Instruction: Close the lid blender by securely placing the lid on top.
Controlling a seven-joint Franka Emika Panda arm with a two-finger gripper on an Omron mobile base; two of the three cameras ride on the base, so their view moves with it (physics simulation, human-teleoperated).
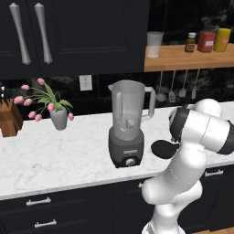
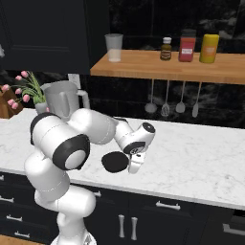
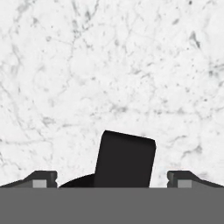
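The lid [image 1: 164, 148] lies flat on the white marble counter [image 1: 55, 155], just right of the blender [image 1: 128, 123], whose jar stands open-topped. In the hand view its tab [image 3: 125, 158] sticks up between the 2 fingertips [image 3: 41, 179], which stand wide apart, released and touching nothing. The gripper [image 2: 135, 162] hangs beside the lid, above the counter.

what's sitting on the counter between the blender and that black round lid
Nothing: in the left base view, bare white marble counter separates the grey-jarred blender from the flat black round lid.
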